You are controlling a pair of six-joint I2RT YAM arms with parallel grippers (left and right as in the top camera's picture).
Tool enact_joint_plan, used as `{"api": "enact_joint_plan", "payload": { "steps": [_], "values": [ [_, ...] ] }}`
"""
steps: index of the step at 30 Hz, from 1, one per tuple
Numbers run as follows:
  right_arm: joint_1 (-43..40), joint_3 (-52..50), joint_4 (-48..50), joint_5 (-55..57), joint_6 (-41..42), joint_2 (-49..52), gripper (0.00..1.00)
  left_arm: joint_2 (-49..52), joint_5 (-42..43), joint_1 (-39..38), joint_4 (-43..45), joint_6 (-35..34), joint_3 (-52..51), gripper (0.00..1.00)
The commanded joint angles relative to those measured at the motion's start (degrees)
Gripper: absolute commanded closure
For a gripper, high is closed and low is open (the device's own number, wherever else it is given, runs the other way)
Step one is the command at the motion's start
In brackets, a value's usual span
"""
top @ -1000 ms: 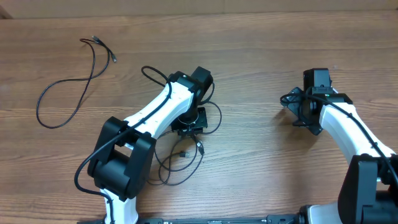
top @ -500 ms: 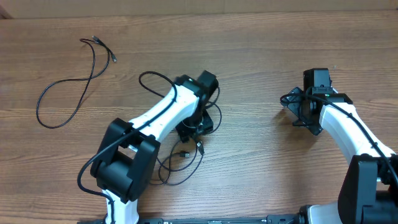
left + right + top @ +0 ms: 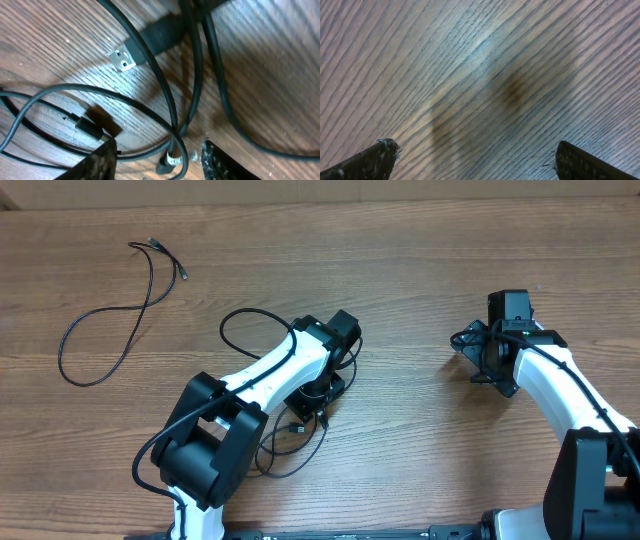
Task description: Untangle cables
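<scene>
Black cables (image 3: 165, 95) tangle near six o'clock, one strand loose inside the half-parted left gripper (image 3: 160, 156). Right gripper (image 3: 477, 161), three o'clock, gapes empty.

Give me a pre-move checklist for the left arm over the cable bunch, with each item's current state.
1. Left gripper jaws apart: ok.
2. A cable in its gap: ok, a thin strand with a small plug end sits there, unclamped.
3. Only one strand in the gap: cannot tell, several cross just ahead of it.
4. USB plug clear of that gripper: ok.
5. Right gripper open over bare table: ok.
6. Separated cable lying apart from the bunch: ok.
</scene>
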Motion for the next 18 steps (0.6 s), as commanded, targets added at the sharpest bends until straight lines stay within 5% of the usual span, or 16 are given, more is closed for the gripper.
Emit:
{"api": "enact_joint_plan", "payload": {
  "steps": [1,18],
  "values": [
    [-0.2,0.0,0.3,0.0,-0.4,-0.9,0.00,0.4,-3.9,0.0,0.2,-3.1,-0.3,0.51],
    [-0.2,0.0,0.3,0.0,-0.4,-0.9,0.00,0.4,-5.6,0.0,3.2,-6.8,-2.3,0.61]
  ]
}}
